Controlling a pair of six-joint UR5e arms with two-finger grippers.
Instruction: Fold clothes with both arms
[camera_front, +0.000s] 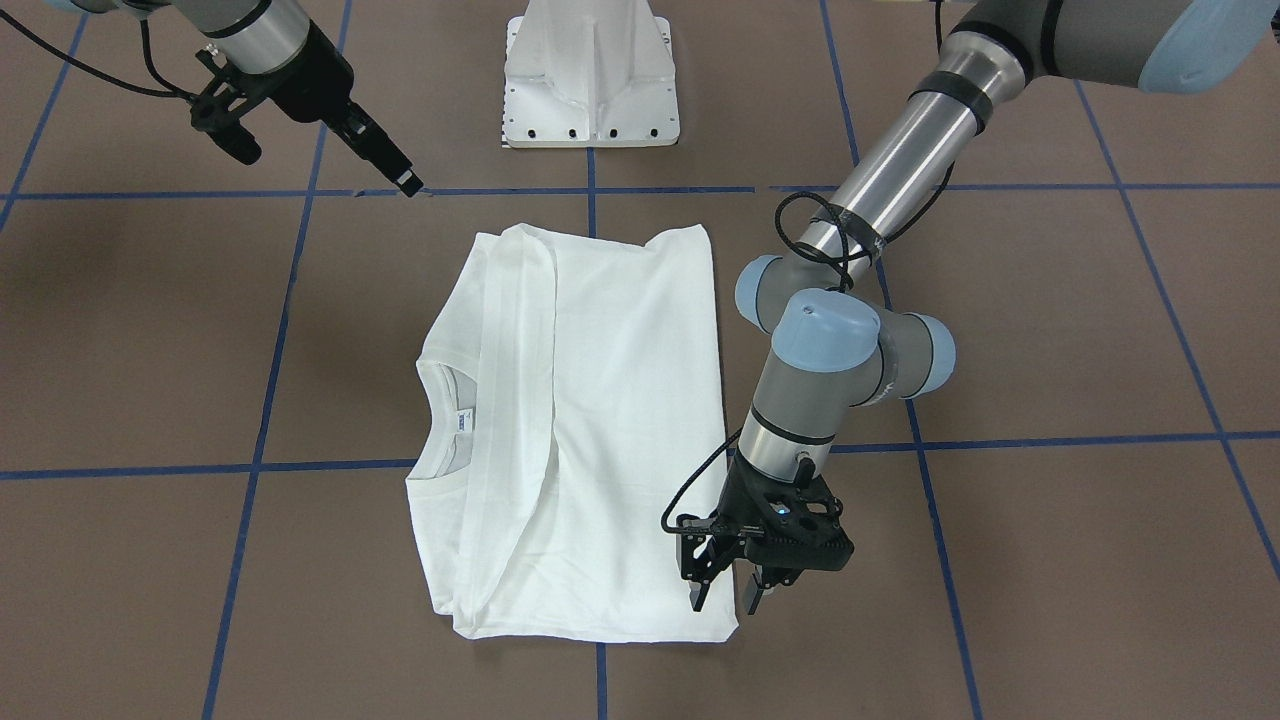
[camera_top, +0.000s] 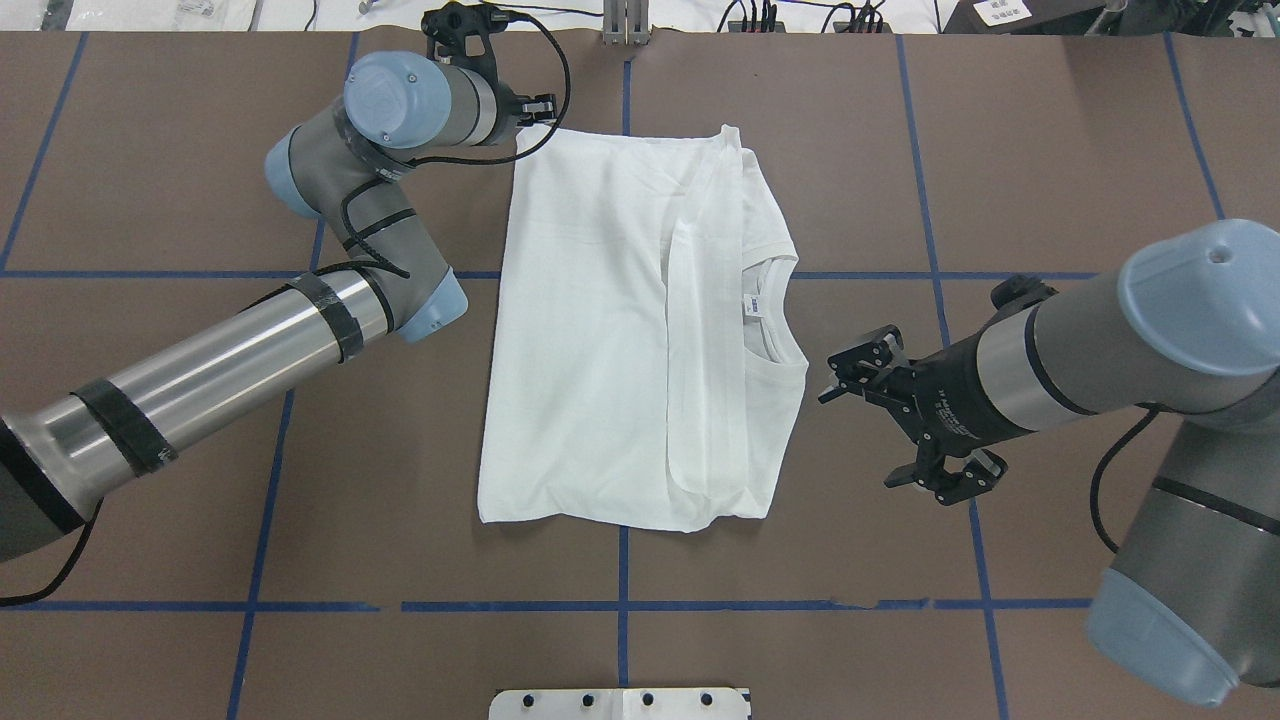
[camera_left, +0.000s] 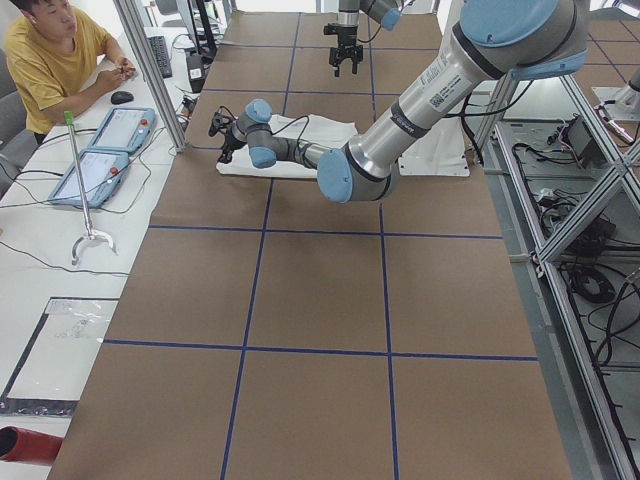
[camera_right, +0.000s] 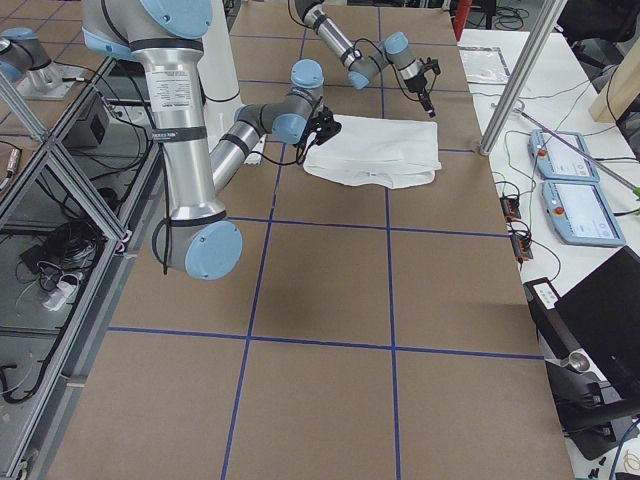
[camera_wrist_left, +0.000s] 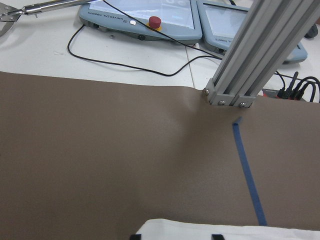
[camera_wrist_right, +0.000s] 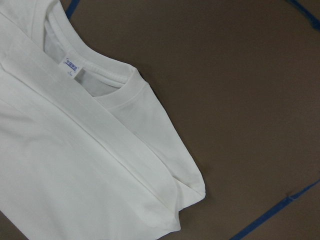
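Note:
The white T-shirt (camera_front: 600, 420) lies flat on the brown table (camera_front: 1050, 330), with its sleeves folded in and its collar and neck label (camera_front: 463, 421) toward the robot's right. No printed text shows beyond the neck label. It also shows in the overhead view (camera_top: 600, 330). My left gripper (camera_front: 725, 592) is open and points down, its fingertips straddling the shirt's far left corner edge. The left wrist view shows that edge (camera_wrist_left: 225, 231) between the two tips. My right gripper (camera_front: 405, 182) looks open and empty, lifted clear of the shirt's collar side (camera_wrist_right: 75, 150). It also shows in the overhead view (camera_top: 835, 378).
A white metal pedestal base (camera_front: 590, 90) stands at the robot's side of the table. Blue tape lines grid the surface. Past the far edge are an aluminium post (camera_wrist_left: 255, 55), teach pendants (camera_wrist_left: 140, 15) and a seated operator (camera_left: 55, 60).

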